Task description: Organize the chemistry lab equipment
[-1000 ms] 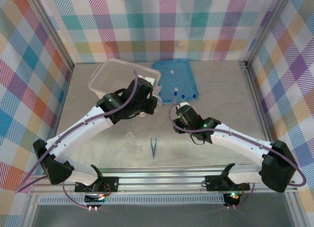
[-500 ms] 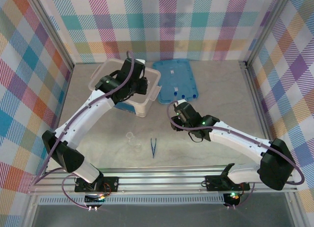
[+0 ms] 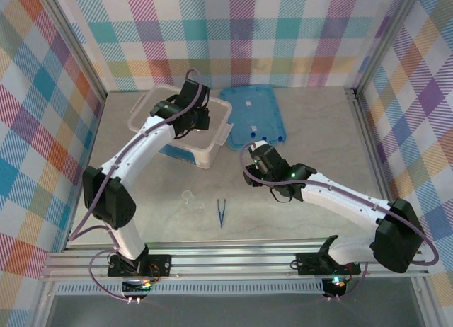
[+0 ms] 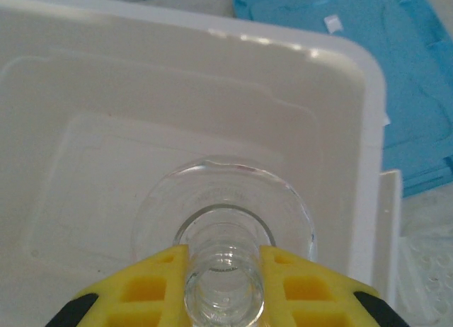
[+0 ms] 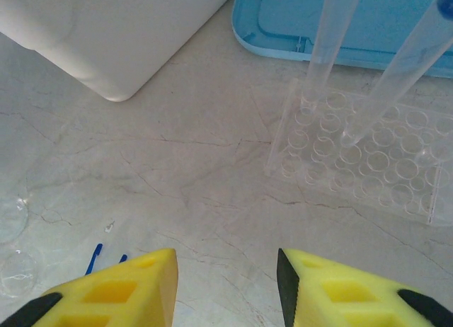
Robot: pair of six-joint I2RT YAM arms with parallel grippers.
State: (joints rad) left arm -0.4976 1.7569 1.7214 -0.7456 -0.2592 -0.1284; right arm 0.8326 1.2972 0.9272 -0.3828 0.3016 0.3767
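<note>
My left gripper (image 4: 223, 274) is shut on the neck of a clear glass flask (image 4: 223, 214) and holds it upright inside the white tub (image 4: 368, 129). From above, the left gripper (image 3: 195, 115) hangs over the tub (image 3: 205, 159). My right gripper (image 5: 226, 277) is open and empty above bare table, just in front of a clear rack (image 5: 361, 157) holding blue-capped tubes (image 5: 333, 30). In the top view the right gripper (image 3: 258, 159) sits just below those tubes (image 3: 263, 138). Dark-blue tweezers (image 3: 221, 211) and two small clear beakers (image 3: 188, 197) lie near the front.
The flat blue lid (image 3: 255, 111) lies to the right of the tub, behind the tube rack. In the right wrist view, the tub's corner (image 5: 120, 30) is at upper left, the beakers (image 5: 10, 221) at the left edge, and the tweezer tips (image 5: 95, 256) by the left finger.
The left arm has swung from in front of the tub to over its inside, carrying the flask. The right gripper has edged slightly toward the tube rack.
</note>
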